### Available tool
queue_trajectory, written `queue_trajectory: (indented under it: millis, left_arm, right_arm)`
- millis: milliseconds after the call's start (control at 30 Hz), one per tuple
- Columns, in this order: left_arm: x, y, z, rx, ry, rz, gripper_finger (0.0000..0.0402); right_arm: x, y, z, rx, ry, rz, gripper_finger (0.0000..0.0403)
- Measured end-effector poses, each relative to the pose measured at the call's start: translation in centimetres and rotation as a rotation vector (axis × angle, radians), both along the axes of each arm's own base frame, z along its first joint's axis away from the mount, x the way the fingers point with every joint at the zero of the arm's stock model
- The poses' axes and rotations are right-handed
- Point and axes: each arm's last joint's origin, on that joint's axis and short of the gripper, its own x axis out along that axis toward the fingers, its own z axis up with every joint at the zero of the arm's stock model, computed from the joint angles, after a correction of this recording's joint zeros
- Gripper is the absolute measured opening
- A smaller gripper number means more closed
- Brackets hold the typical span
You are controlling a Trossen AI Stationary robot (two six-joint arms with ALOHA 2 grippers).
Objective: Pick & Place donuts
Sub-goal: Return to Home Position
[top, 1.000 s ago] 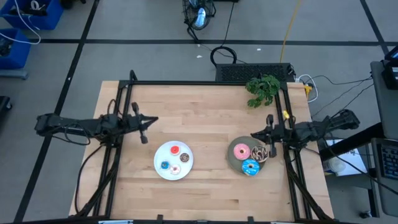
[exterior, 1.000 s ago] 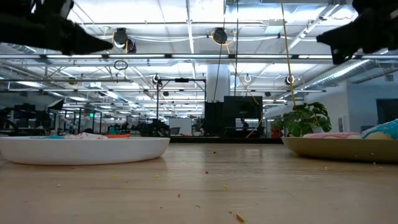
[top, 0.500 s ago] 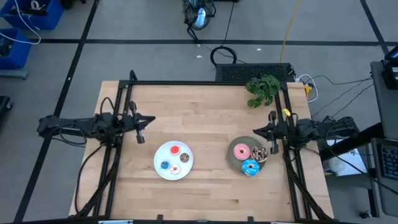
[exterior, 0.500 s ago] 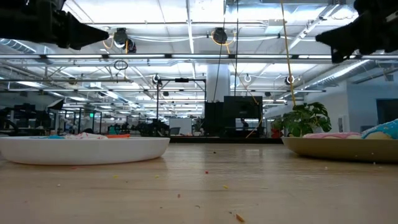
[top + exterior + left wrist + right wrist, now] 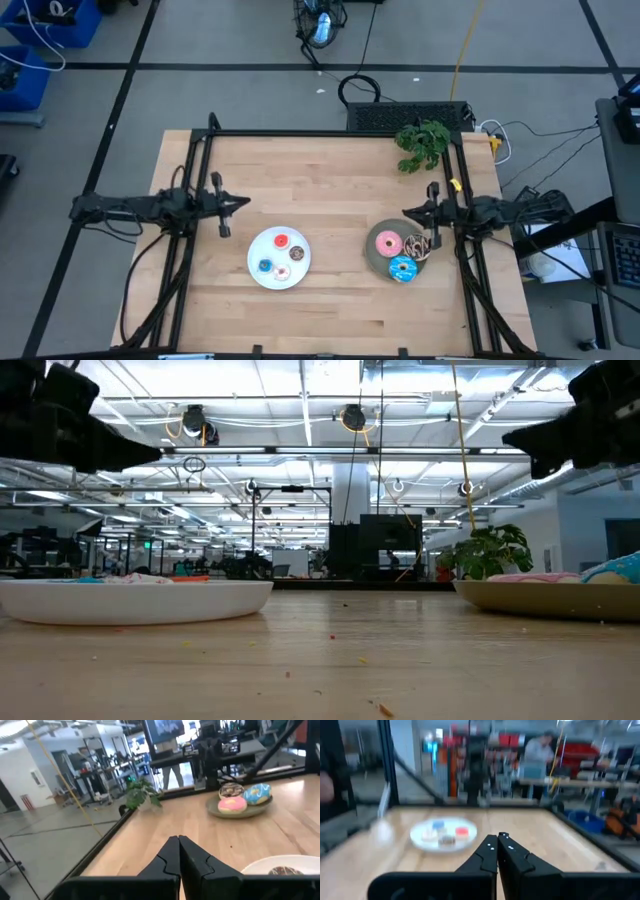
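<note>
Tiny red, blue, brown and white donuts lie on the white plate near the table's middle. Larger pink, chocolate-sprinkled and blue donuts lie on the grey plate at the right. My left gripper hangs shut above the table, left of and beyond the white plate, holding nothing; its fingers meet. My right gripper hangs shut just beyond the grey plate, also holding nothing. Both point level toward the table's middle.
A small green plant stands at the table's far right corner. A black frame runs along the far edge and both sides. Bare wood lies between the two plates and across the far half of the table.
Both grippers have sunk a little while staying shut and level. The left arm has also moved slightly toward the table's near edge. The donuts and plates have not moved.
</note>
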Motion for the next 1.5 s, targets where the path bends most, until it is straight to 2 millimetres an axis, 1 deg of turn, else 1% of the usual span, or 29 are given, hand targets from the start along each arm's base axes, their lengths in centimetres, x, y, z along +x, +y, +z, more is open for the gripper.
queue_trajectory:
  millis: [100,433,567,733,867,1200,1500]
  left_arm:
    - [0.16,-0.02,-0.89,-0.008,-0.025,-0.003,0.0002]
    - [0.17,-0.05,-1.18,-0.06,-0.004,-0.013,0.0003]
    - [0.15,0.07,-1.11,-0.077,-0.016,0.028,0.0019]
    - [0.15,0.07,-1.1,-0.087,-0.019,0.028,0.004]
    - [0.15,0.07,-1.1,-0.092,-0.02,0.028,0.0048]
    - [0.15,0.07,-1.1,-0.094,-0.02,0.028,0.0035]
    - [0.15,0.07,-1.09,-0.095,-0.021,0.028,0.0046]
  right_arm:
    - [0.03,-0.06,0.27,0.028,-0.042,-0.006,0.0]
    - [0.05,-0.16,0.2,-0.022,-0.034,-0.019,0.0]
    - [0.05,-0.17,0.23,-0.03,-0.037,-0.019,0.0]
    - [0.03,-0.18,0.55,-0.024,-0.071,-0.022,0.0]
    - [0.03,-0.18,0.56,-0.024,-0.072,-0.022,0.0]
    - [0.02,-0.18,0.61,0.008,-0.08,-0.021,0.0]
    - [0.02,-0.18,0.63,0.011,-0.081,-0.02,0.0]
